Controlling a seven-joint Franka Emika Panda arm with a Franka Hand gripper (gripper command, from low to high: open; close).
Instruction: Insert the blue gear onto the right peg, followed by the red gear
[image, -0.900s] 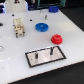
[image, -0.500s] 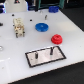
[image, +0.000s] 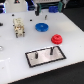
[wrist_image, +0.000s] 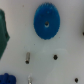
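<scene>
The blue gear (image: 41, 26) lies flat on the white table, in the middle toward the back. It is in the wrist view (wrist_image: 46, 22), with its centre hole showing. The red gear (image: 57, 38) lies to the exterior view's right of it, nearer the front. The grey plate with a black border (image: 46, 60) lies at the front with two thin dark pins; the right peg (image: 51, 50) stands at its right end. My gripper (image: 46, 11) hangs at the back, above and behind the blue gear. It is dark and blurred, and one of its fingers shows in the wrist view.
A small beige block (image: 18, 26) stands at the exterior view's left. Blue and dark items sit along the back edge (image: 37, 4). The wrist view shows a teal shape (wrist_image: 2, 30) and a blue object (wrist_image: 6, 79) at its borders.
</scene>
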